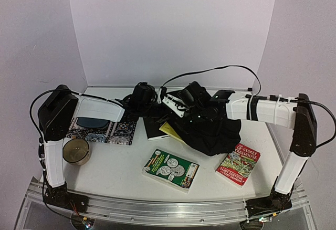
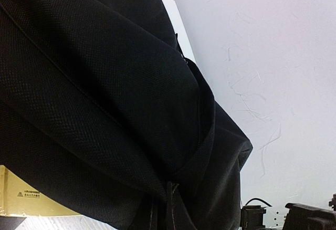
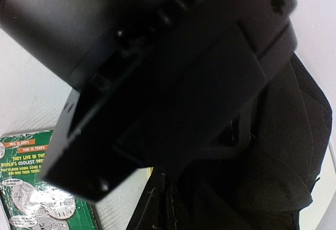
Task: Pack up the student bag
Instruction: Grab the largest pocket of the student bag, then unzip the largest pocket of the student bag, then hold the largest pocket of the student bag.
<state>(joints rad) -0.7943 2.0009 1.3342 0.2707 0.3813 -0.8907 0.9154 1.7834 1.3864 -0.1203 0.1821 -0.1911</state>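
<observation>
student bag (image 1: 210, 130), slumped black heap, long axis left-right (opening hidden)

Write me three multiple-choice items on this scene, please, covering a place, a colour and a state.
1. Where is the red book relative to the green book? A: left of it. B: right of it. C: on top of it.
2. What colour is the student bag? A: black. B: blue. C: grey.
3. How does the green book lie? A: open. B: closed, cover up. C: standing on edge.
Answers: 1 B, the top view shows them side by side, apart; 2 A, its fabric shows black; 3 B, its whole front cover shows.
</observation>
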